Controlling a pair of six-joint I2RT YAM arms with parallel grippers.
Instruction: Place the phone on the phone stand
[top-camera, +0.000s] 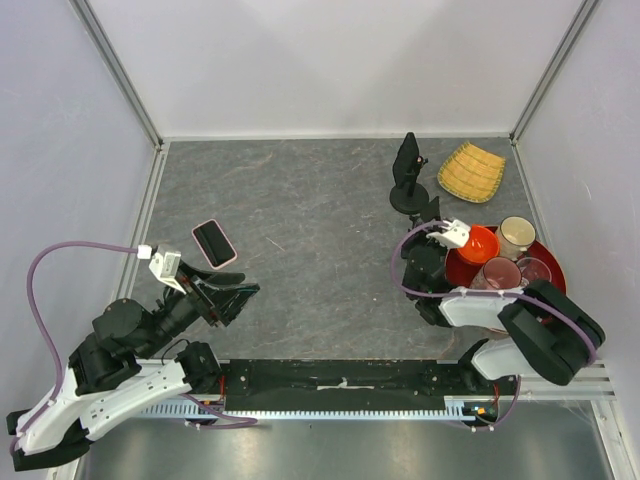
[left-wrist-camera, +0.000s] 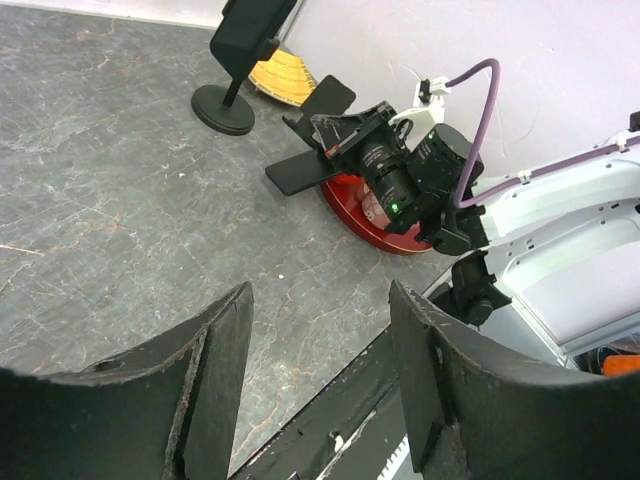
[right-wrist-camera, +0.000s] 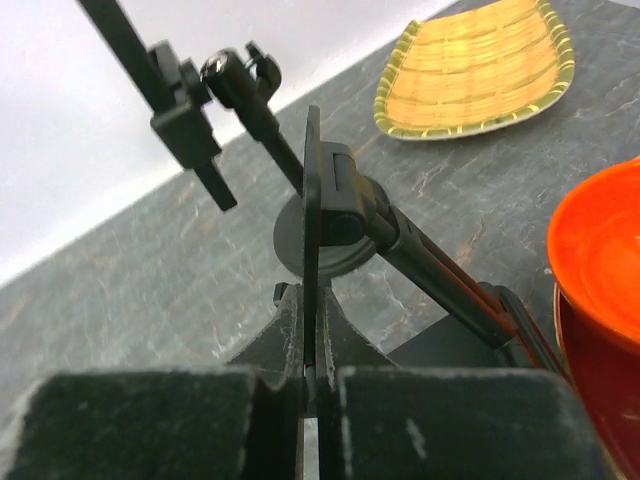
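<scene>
The phone (top-camera: 213, 243), black in a pink case, lies flat on the grey table at the left. My left gripper (top-camera: 232, 295) is open and empty just near-right of it; the left wrist view shows its jaws (left-wrist-camera: 320, 295) wide apart over bare table. The black phone stand (top-camera: 407, 178) with a round base stands at the back right, and also shows in the left wrist view (left-wrist-camera: 245, 50) and right wrist view (right-wrist-camera: 250, 100). My right gripper (top-camera: 432, 212) is just in front of its base. Its jaws (right-wrist-camera: 312, 300) are shut on a thin black hinged plate (right-wrist-camera: 312, 170).
A yellow slatted dish (top-camera: 472, 171) lies behind and right of the stand. A red tray (top-camera: 459, 272) at the right holds an orange bowl (top-camera: 478, 243) and cups (top-camera: 517, 235), close to my right arm. Enclosure walls bound the table. A black rail (top-camera: 340, 380) runs along the near edge.
</scene>
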